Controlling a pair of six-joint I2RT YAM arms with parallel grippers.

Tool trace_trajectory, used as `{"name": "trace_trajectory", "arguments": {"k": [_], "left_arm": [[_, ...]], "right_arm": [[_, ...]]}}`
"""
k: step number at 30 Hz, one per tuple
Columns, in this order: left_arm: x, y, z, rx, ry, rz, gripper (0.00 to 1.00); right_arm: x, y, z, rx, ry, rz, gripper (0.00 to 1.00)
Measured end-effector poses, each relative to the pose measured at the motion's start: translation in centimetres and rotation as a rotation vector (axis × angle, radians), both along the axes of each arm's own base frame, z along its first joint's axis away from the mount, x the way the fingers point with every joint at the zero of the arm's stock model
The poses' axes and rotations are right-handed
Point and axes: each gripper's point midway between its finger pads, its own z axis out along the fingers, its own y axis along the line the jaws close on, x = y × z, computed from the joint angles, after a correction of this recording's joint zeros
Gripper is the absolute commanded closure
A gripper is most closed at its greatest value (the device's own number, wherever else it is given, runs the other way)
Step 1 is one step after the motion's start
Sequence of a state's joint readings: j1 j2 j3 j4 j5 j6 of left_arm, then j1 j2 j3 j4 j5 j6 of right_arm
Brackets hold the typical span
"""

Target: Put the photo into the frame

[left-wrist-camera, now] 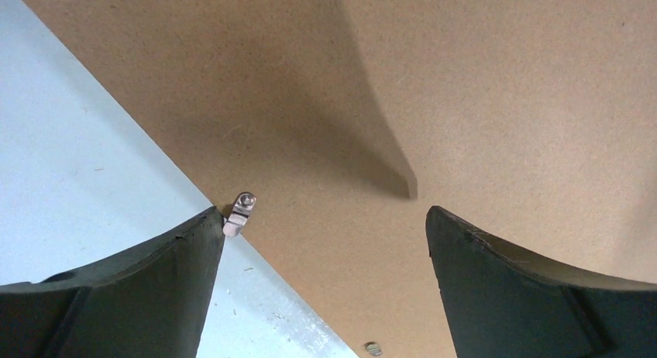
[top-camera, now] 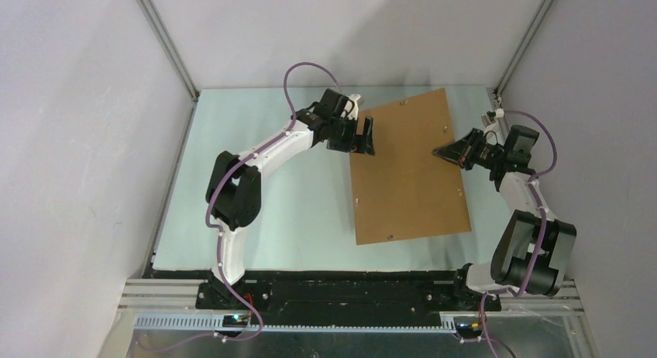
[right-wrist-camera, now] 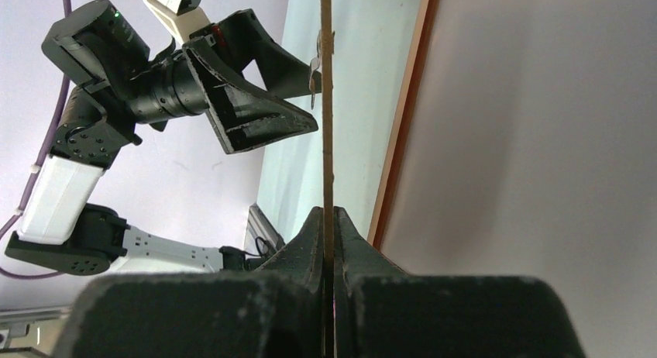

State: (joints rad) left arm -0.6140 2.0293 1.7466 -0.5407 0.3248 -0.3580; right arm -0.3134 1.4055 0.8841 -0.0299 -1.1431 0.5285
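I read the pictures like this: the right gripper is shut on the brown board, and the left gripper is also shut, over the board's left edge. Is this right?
Not quite. The left gripper is open, not shut: in the left wrist view its two fingers stand wide apart over the left edge of the brown board. The right gripper is indeed shut on the board.

From above, the flat brown rectangular backing board [top-camera: 407,172] covers whatever lies beneath it. In the right wrist view it appears edge-on only, with both faces hidden. At its 3 o'clock, one rail of the thin orange-brown wooden frame [right-wrist-camera: 402,118] runs off the top edge, its lower end behind the right pincer [right-wrist-camera: 329,215]. In the left wrist view, both left pincer [left-wrist-camera: 323,211] fingers are cut off at 6 o'clock.
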Motion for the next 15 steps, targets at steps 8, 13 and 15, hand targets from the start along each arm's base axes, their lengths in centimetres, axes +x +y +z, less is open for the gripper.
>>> {"name": "trace_trajectory", "arguments": {"k": [8, 13, 15], "left_arm": [[0.4, 0.0, -0.1, 0.007, 0.006, 0.066, 0.0], [0.8, 0.0, 0.0, 0.003, 0.013, 0.114, 0.0], [0.9, 0.1, -0.1, 0.003, 0.018, 0.133, 0.0]], "right_arm": [[-1.0, 0.8, 0.2, -0.009, -0.045, -0.049, 1.0], [-1.6, 1.5, 0.5, -0.034, -0.079, -0.071, 1.0], [-1.6, 1.8, 0.5, -0.044, -0.086, -0.076, 1.0]]}}
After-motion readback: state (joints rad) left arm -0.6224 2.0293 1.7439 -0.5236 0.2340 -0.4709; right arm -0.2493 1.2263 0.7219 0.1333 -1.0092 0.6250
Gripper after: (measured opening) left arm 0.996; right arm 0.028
